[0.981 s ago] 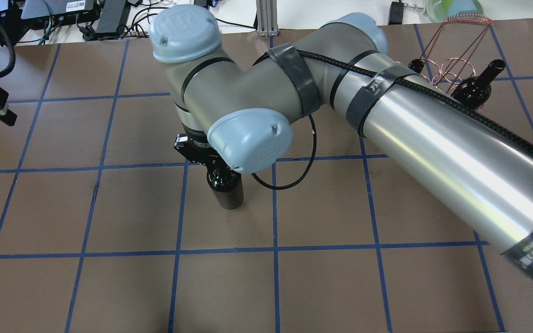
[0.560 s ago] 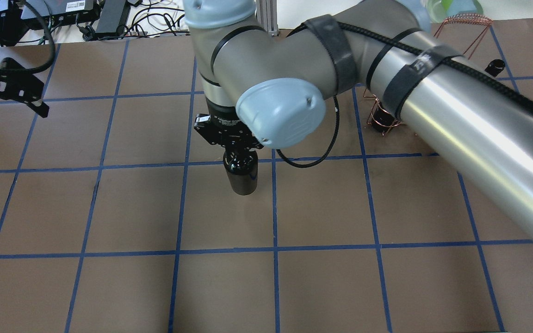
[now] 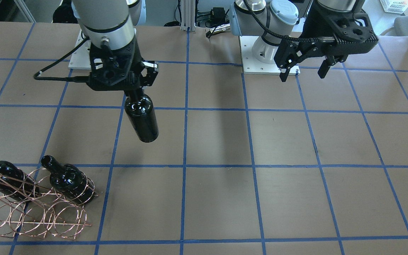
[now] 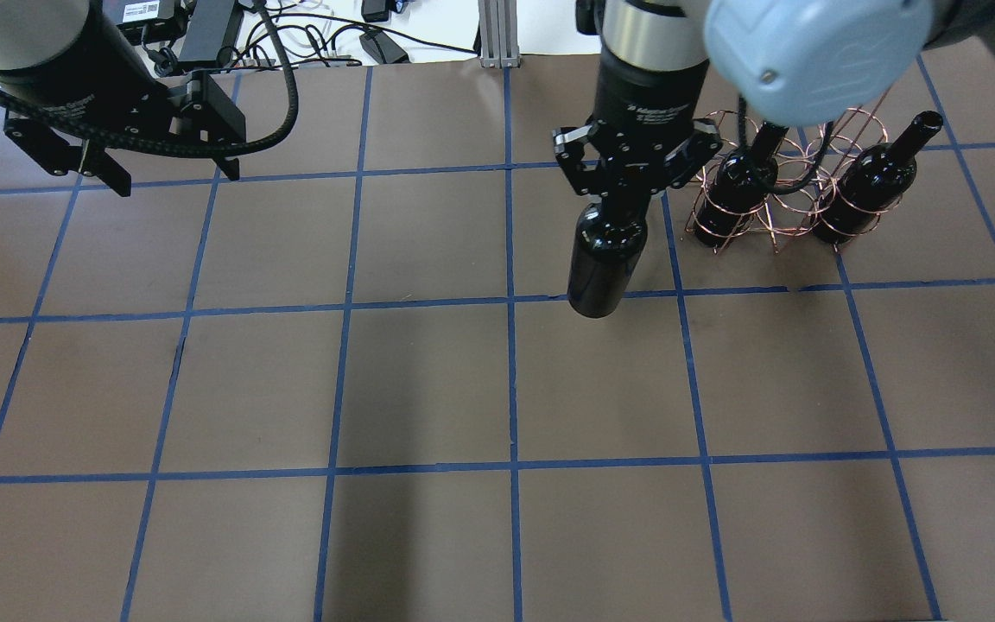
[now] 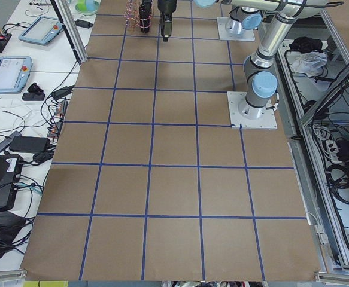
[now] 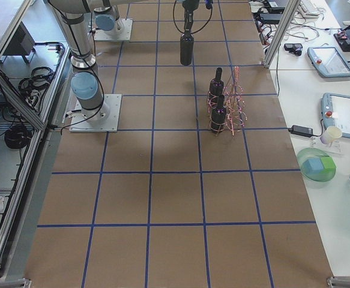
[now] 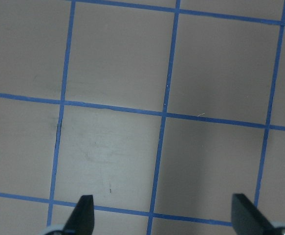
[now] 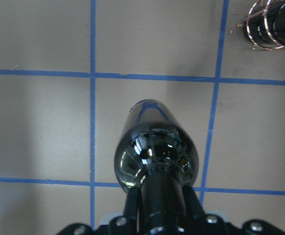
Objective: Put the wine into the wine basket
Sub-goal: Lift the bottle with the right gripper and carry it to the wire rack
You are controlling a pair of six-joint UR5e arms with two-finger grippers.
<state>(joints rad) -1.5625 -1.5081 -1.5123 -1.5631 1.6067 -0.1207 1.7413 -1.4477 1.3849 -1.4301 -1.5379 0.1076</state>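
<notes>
My right pincer [image 4: 627, 192] is clamping tight on the neck of the wine [image 4: 601, 268], which is hanging straight down, clear of the table [image 4: 428, 389] as far as I can tell. Over the last second I've been swinging it across from mid-table, so it's now just beside the wine basket [image 4: 787, 207]. I reckon only the drop-in is left. The basket's already holding 2: a left-end bottle [image 4: 735, 194] and a right-end bottle [image 4: 865, 186], with empty rings between them. My left pincer [image 4: 176, 175] is hanging wide open, holding nothing, well apart.
</notes>
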